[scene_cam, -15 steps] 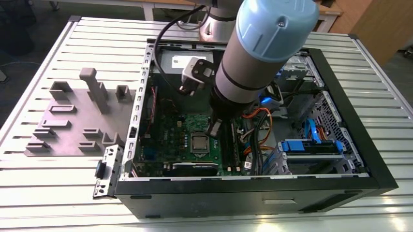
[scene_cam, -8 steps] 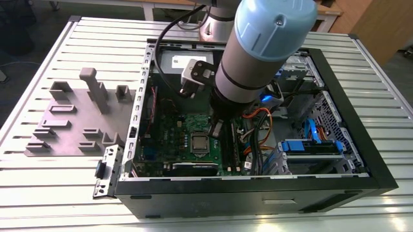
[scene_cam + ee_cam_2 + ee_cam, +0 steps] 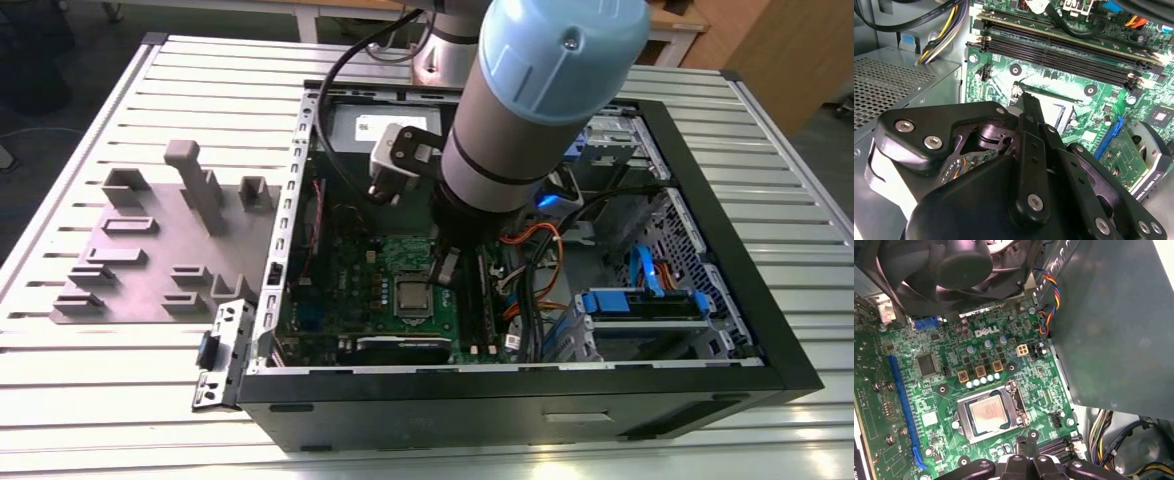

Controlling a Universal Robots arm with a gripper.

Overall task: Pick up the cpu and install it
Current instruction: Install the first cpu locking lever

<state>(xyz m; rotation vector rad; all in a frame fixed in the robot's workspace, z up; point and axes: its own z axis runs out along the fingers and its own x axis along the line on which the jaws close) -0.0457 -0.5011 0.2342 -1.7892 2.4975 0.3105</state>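
Observation:
The cpu [image 3: 990,412], a small square chip with a dull silver top, lies flat in the metal socket frame [image 3: 965,416] on the green motherboard [image 3: 350,290] inside the open computer case. In the exterior view the cpu [image 3: 414,296] sits just below my gripper [image 3: 447,268], which hangs a little above the board. My gripper [image 3: 1026,444] is beside the socket's edge, next to the memory slots [image 3: 1064,52]. The black fingers [image 3: 1029,102] are drawn together with nothing between them. The gripper body hides most of the socket in the second wrist view.
The black case wall [image 3: 534,400] surrounds the board. A black fan [image 3: 961,267] and a grey power supply box [image 3: 1114,325] stand close by. Coloured cables [image 3: 534,250] and a blue drive cage [image 3: 641,300] lie at the exterior view's right. A grey slotted fixture [image 3: 147,250] sits on the table's left.

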